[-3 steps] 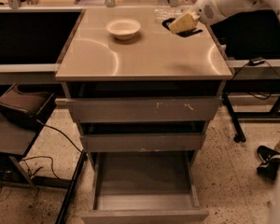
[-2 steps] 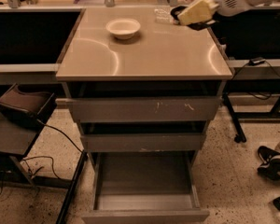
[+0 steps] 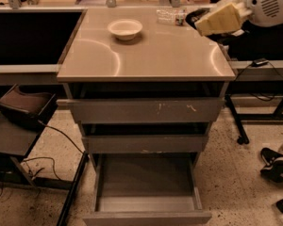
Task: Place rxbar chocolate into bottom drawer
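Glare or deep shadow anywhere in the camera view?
Camera view: warm cast overall; curved glare arcs on the cabinet top; recesses above the upper drawers in deep shadow; open bottom drawer dim but readable; gripper at the top's back right corner, well lit.

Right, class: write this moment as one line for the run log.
gripper: over cabinet top, back right corner | rxbar chocolate: at gripper tip | bottom drawer: pulled out, no bar inside | white bowl: on top

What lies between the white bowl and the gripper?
A clear plastic bottle lies there, seen in the camera view; the gripper hovers at the far right corner of the cabinet top.
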Action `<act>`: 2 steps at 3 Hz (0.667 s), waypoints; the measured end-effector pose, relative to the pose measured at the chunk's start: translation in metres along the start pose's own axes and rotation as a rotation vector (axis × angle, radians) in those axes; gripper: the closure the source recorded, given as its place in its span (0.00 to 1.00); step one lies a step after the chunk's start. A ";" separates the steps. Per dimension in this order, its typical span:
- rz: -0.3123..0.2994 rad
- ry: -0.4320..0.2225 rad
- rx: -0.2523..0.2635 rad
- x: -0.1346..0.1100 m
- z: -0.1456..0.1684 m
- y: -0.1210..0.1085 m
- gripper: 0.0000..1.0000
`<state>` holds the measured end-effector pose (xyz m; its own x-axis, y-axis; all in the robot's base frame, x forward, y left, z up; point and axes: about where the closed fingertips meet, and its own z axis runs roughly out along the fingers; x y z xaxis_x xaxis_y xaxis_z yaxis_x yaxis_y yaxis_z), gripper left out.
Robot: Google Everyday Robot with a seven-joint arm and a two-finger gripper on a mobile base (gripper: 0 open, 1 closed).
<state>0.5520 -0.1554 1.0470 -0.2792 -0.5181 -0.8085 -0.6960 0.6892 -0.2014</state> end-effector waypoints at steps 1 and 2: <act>0.001 0.000 -0.001 0.001 0.001 0.000 1.00; 0.029 0.010 0.008 0.022 0.023 0.010 1.00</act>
<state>0.5540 -0.1483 1.0140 -0.3059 -0.5031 -0.8083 -0.6821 0.7081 -0.1826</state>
